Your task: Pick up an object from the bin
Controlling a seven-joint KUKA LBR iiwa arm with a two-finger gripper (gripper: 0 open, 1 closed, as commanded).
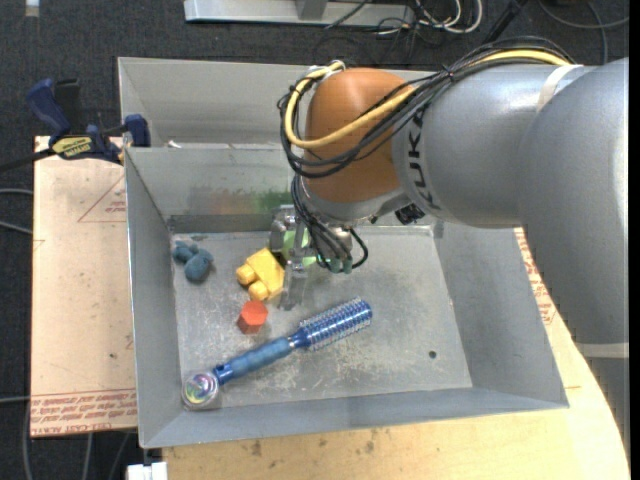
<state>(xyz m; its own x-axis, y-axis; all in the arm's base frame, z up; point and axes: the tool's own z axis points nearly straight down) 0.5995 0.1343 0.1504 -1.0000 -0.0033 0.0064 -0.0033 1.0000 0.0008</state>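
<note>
Because the gripper (293, 280) hangs just right of the yellow block (258, 273) at centre-left of the bin (152, 298), and you cannot tell whether it is open or closed, you risk it nudging the block toward the small red piece (253, 315) rather than gripping it.

- A grey metal bin (400, 343) with sloped walls is seen; its floor is scuffed and scratched.
- A blue hairbrush (290, 343) is laid flat and diagonal across the floor, bristle head towards the centre, handle towards the near-left corner.
- A small round shiny piece (200, 390) is seen at the handle's end; whether it is joined to the brush cannot be told.
- A yellow blocky piece (258, 274) is set left of centre.
- A small orange-red cap (253, 314) is placed just beside it, on the near side.
- A dark blue lump (193, 259) is left near the left wall, apart from the rest.
</note>
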